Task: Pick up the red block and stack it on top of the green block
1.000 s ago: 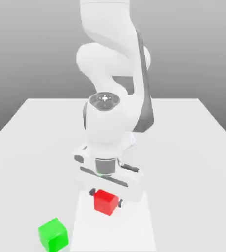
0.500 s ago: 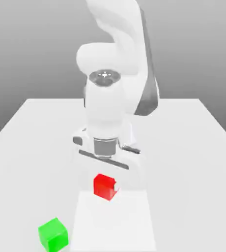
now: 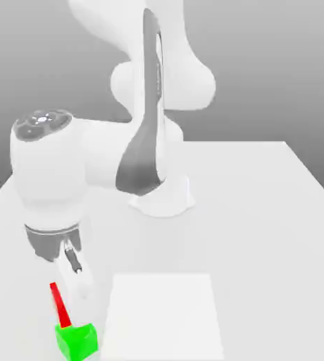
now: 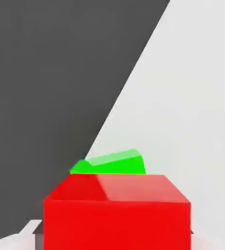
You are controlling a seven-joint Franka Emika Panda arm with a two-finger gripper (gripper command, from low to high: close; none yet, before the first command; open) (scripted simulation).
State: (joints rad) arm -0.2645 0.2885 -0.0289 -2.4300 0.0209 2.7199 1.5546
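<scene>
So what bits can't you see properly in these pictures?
- Red block in the exterior view: just a thin tilted sliver; the rest can't be made out.
- Green block in the hand view: mostly hidden behind the red block.
- Whether red touches green: neither view settles it.
- Claw in the hand view: the red block covers its grip.

White table [image 3: 277, 211]; paler square patch [image 3: 163, 314] on front surface.

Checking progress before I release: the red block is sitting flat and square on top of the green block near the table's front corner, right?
Not quite. In the exterior view the red block is held over the green block, mostly hidden by the hand, not shown sitting flat on it. The rest holds: both are near the table's front corner.
</scene>
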